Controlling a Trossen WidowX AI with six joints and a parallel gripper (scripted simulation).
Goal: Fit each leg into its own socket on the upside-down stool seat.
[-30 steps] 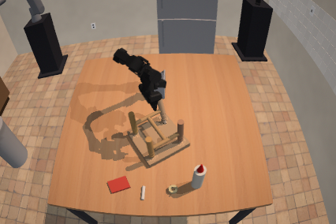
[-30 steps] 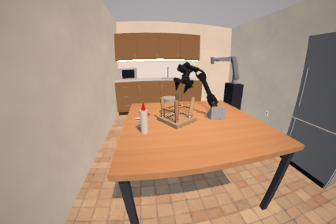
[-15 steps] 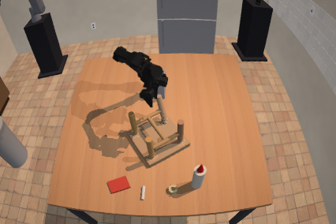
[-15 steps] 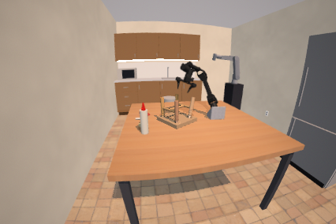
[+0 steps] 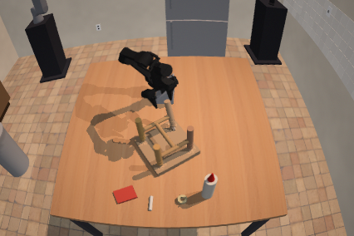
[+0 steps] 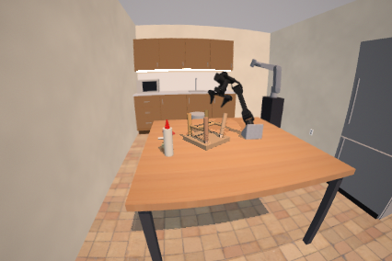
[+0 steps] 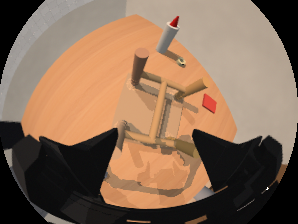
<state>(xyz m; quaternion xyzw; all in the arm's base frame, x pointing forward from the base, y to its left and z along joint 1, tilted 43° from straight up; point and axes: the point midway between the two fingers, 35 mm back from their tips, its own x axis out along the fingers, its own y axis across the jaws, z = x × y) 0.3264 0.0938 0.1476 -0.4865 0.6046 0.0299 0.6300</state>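
Currently: my fingers [image 6: 220, 97] apart, empty, above the upturned stool [image 5: 168, 143]; its four legs upright, the nearest leg [image 5: 169, 113] leaning, just desk-front of me.

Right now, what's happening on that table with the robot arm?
The arm is assembling an upside-down wooden stool. All four legs stand up from the seat; whether each is fully seated I cannot tell. The gripper is open and empty, above the stool near the leg closest to the arm.

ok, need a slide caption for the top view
Open gripper above the upturned stool, four legs standing; bottle and red block nearby.
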